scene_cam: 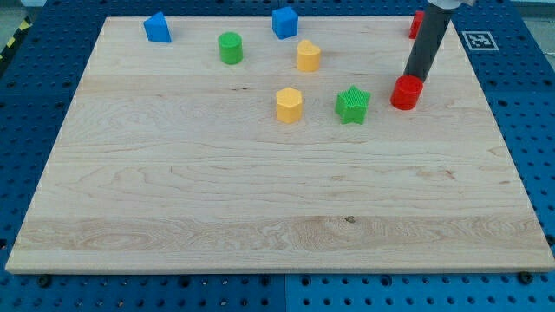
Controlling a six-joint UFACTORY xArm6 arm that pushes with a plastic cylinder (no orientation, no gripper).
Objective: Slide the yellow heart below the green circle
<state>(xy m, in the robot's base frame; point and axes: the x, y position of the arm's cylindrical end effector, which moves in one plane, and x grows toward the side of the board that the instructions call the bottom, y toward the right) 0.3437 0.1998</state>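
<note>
One big wooden board (173, 199) fills most of the view, lying on a blue peg table (538, 130). Next in size is my rod (429, 39), coming down from the view's top right. No jaws on this rig, so nothing opens, shuts or grips; it only pushes. My tip (414, 79) sits right against the top side of a red block (406, 94). Whether they touch, can't tell for sure.

Blocks, placed from the tip:
- green star (352, 105): near, to the view's left and a bit lower.
- yellow heart (308, 55): further left and a bit higher. Shape is small, but I read this one as the heart.
- other yellow block (289, 105): left of the star, looks five- or six-sided.
- blue cube (284, 22): left, near the top edge.
- green circle (230, 48): well apart to the left, just beyond the heart.
- blue block (157, 28): furthest left.
- second red block (416, 24): above the tip, partly behind the rod.

Handling, my guess: the heart is small, light and stiff, prob. slides easily on smooth wood and may spin if hit off-centre. No hold poss.; press its right/upper side, through its middle, sending it left and down to the spot under the circle. Watch the other yellow block, close to that path.
</note>
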